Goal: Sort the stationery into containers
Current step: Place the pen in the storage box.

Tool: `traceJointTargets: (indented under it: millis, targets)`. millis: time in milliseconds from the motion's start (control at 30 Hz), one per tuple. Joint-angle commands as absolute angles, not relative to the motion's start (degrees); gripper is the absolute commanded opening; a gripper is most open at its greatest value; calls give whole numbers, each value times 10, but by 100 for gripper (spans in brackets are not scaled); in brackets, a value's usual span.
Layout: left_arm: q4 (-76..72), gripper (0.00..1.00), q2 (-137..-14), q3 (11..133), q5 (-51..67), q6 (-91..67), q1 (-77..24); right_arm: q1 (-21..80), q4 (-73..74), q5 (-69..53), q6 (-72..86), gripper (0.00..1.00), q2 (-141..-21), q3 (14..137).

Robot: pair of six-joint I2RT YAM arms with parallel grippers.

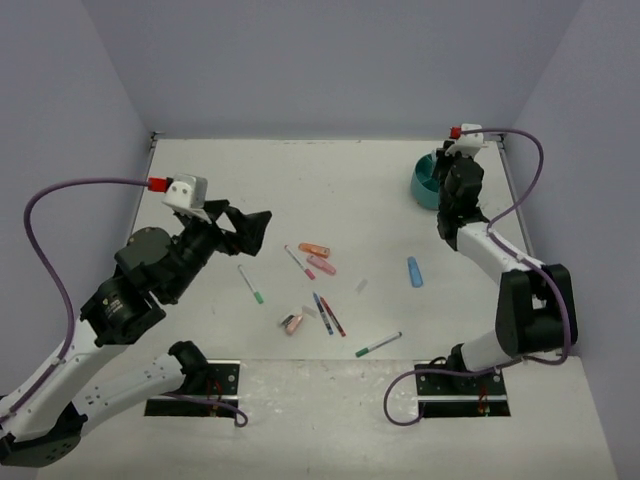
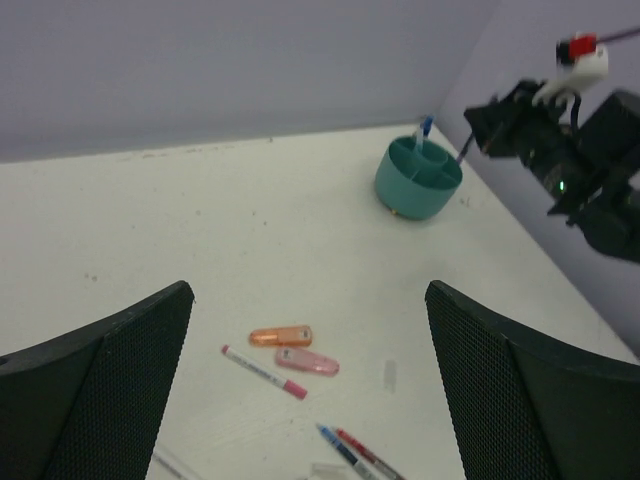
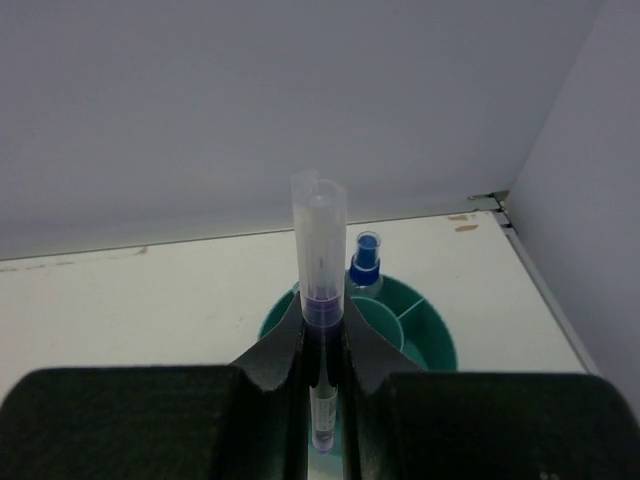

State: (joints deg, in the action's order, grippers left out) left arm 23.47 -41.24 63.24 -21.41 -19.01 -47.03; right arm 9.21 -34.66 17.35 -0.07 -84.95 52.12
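Note:
The round teal organizer (image 1: 424,181) stands at the back right, with a blue-capped bottle (image 3: 364,262) in a far compartment. My right gripper (image 3: 322,345) is shut on a blue-purple pen (image 3: 318,240) with a clear cap and holds it upright over the organizer's (image 3: 425,335) near side. My left gripper (image 1: 256,228) is open and empty, above the table left of the loose items. On the table lie an orange highlighter (image 1: 314,249), a pink highlighter (image 1: 321,265), a pink-tipped pen (image 1: 297,261), two green pens (image 1: 251,284) (image 1: 378,344), a blue pen (image 1: 321,312), a red pen (image 1: 333,318), a light-blue highlighter (image 1: 414,271) and a pink stapler (image 1: 293,323).
A small clear piece (image 1: 362,285) lies near the middle of the table. Grey walls close the table at the back and both sides. In the left wrist view the right arm (image 2: 570,160) hangs over the organizer (image 2: 418,178) beside the right wall.

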Motion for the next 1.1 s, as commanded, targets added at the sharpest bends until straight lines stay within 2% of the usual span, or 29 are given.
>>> traceJointTargets:
  millis: [0, 267, 567, 900, 1000, 1067]
  targets:
    - [284, 100, -407, 569, -170, -145, -471, 74, -531, 218, -84, 0, -936, 570]
    - [245, 100, -416, 505, -137, -138, -471, 46, -570, 150, -58, 0, -997, 581]
    - [240, 100, -417, 491, -109, -131, -469, 35, -575, 133, -47, 0, -1042, 592]
    - [239, 100, -411, 490, -104, -128, -469, 29, -574, 128, -49, 24, -1053, 583]
    - [241, 100, -409, 488, -104, -128, -468, 28, -574, 129, -51, 40, -1051, 578]
    - [241, 100, -404, 487, -105, -129, -468, 28, -573, 125, -54, 42, -1045, 574]
